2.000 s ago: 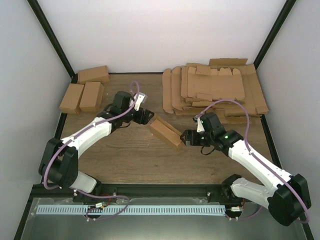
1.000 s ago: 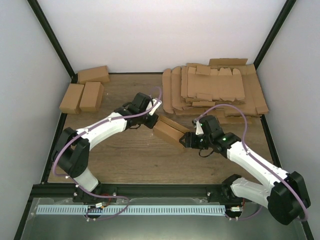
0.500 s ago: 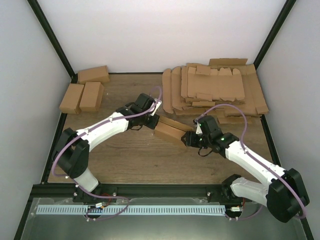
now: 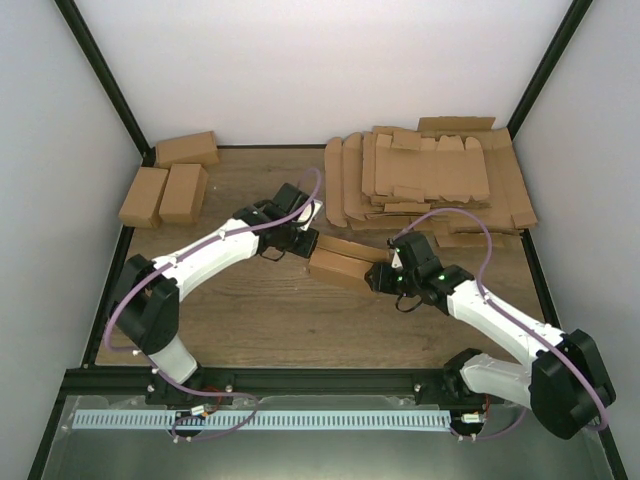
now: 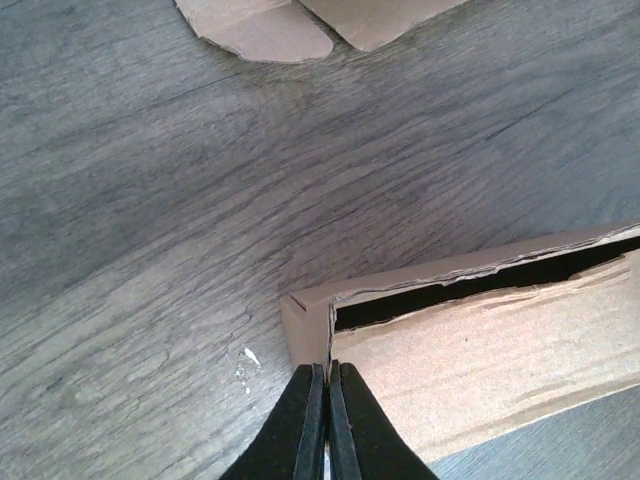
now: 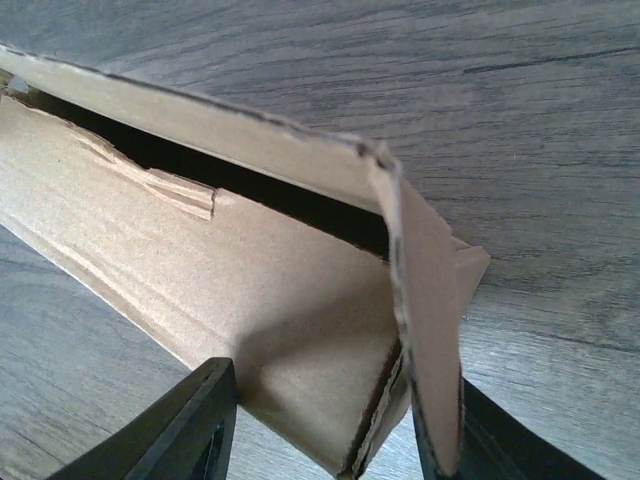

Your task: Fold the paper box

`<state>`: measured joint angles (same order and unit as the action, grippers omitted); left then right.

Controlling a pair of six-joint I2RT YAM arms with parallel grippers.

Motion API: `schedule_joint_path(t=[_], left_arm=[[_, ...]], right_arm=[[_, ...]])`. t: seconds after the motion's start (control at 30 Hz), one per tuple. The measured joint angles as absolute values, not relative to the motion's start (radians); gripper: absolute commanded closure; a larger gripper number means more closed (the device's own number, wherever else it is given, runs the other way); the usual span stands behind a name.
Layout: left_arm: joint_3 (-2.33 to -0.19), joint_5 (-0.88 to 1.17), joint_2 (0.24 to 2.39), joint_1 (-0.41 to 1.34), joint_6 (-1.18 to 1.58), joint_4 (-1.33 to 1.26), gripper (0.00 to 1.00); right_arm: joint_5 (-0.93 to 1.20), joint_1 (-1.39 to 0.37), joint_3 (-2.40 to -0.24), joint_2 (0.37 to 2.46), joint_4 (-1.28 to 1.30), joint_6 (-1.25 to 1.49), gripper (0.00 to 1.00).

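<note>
At the left rear of the table [image 4: 250,310], three folded cartons [image 4: 165,185] are being kept aside, well apart from the work. Right of them, the left gripper [image 5: 327,375] is being held with its fingers pinched together on nothing, their tips touching the left end of the paper box [image 4: 342,265]. This looks like a brace or a push rather than a grasp.

The box is lying at mid-table between the two arms. It is already being shown as a brick-shaped carton, so the main walls are judged done. The long lid is not being shown as seated: a dark slot [image 5: 480,290] is gaping along its edge.

At the box's right end, the end flap [image 6: 420,330] is standing out, untucked. The right gripper [image 6: 325,430] is being held with its jaws apart, straddling that end, with a gap showing beside one finger. No firm grip can be told.

Tucking this flap and seating the lid are judged to be what is left. At the right rear, the stack of flat blanks [image 4: 430,175] is lying untouched.
</note>
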<state>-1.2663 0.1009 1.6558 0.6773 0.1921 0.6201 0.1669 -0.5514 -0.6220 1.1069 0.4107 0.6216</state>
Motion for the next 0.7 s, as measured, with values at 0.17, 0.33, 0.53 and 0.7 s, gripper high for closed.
schedule_joint_path(t=[0.17,0.33,0.53,0.7], left_arm=[[-1.267,0.109,1.656,0.677,0.234,0.624,0.96],[-1.277,0.113,1.657,0.677,0.270,0.643,0.96],[-1.322,0.113,1.679,0.676,0.290,0.694,0.96],[-1.293,0.120,1.661,0.676,0.323,0.673,0.96]], right_arm=[[0.162,-0.551,-0.618,1.112,0.393,0.624,0.54],[0.162,-0.551,-0.612,1.113,0.378,0.626,0.54],[0.153,-0.551,-0.606,1.113,0.364,0.629,0.54],[0.147,-0.551,-0.599,1.111,0.349,0.642,0.55]])
